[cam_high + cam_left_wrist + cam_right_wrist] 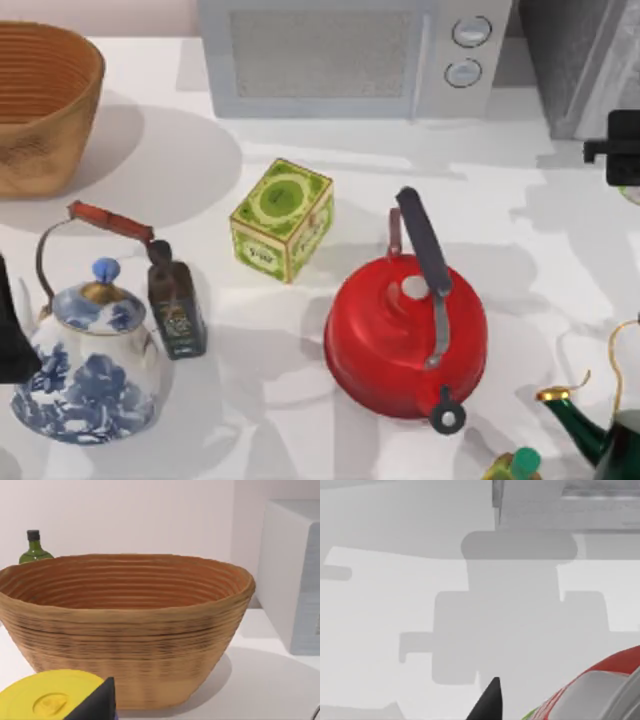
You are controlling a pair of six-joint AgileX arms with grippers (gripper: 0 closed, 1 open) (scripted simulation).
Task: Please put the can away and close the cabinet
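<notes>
The right gripper (615, 150) hung at the table's right edge, just in front of the cabinet (580, 60); whether its fingers were apart or together I cannot tell. The can (592, 690) lay close beside one dark fingertip (489, 700). The left arm (12, 330) sat parked left, facing the wicker basket (125, 630).
</notes>
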